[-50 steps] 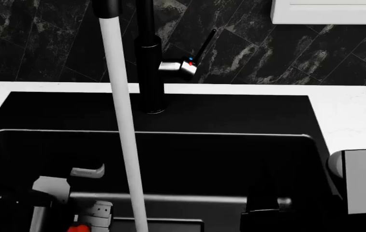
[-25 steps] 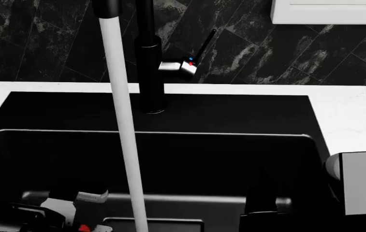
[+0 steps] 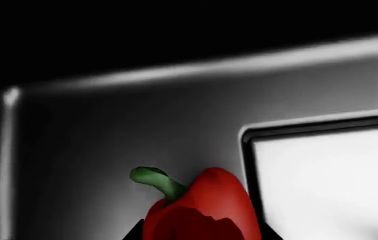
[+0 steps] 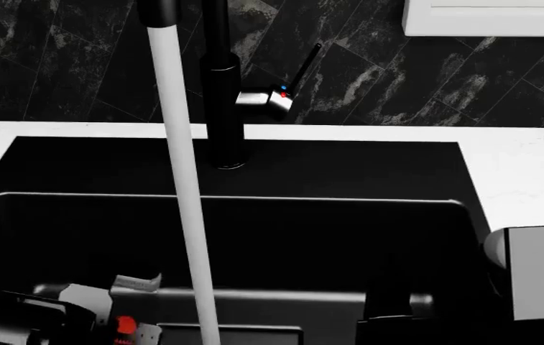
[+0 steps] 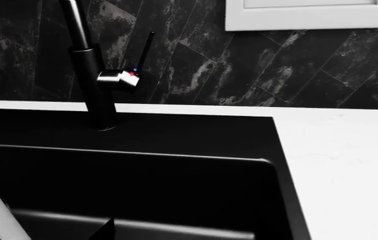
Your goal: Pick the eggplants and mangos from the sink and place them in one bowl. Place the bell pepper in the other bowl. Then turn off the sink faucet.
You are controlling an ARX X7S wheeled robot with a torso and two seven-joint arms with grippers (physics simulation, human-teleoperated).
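Note:
Water runs in a white stream (image 4: 185,215) from the black sink faucet (image 4: 223,108), whose thin lever (image 4: 305,66) is tilted up to the right. Deep in the black sink (image 4: 348,237), my left gripper (image 3: 200,236) is shut on the red bell pepper (image 3: 202,210), a dark fingertip on each side and the green stem free. The head view shows only a red speck of the bell pepper (image 4: 125,325) at my left gripper (image 4: 118,329). My right gripper (image 4: 386,320) hangs open inside the sink's right side, holding nothing. Eggplants, mangos and bowls are out of view.
The square drain plate (image 3: 328,185) lies right beside the pepper. White counter (image 4: 530,172) borders the sink on the right and behind. A dark marble wall (image 4: 61,65) backs the faucet, with a white frame (image 4: 492,18) at the top right. My right arm's white link (image 4: 540,272) overhangs the sink's edge.
My left arm sank deeper into the sink, then rose slightly, and the red of the pepper now sits a little higher. The right arm shifted slightly.

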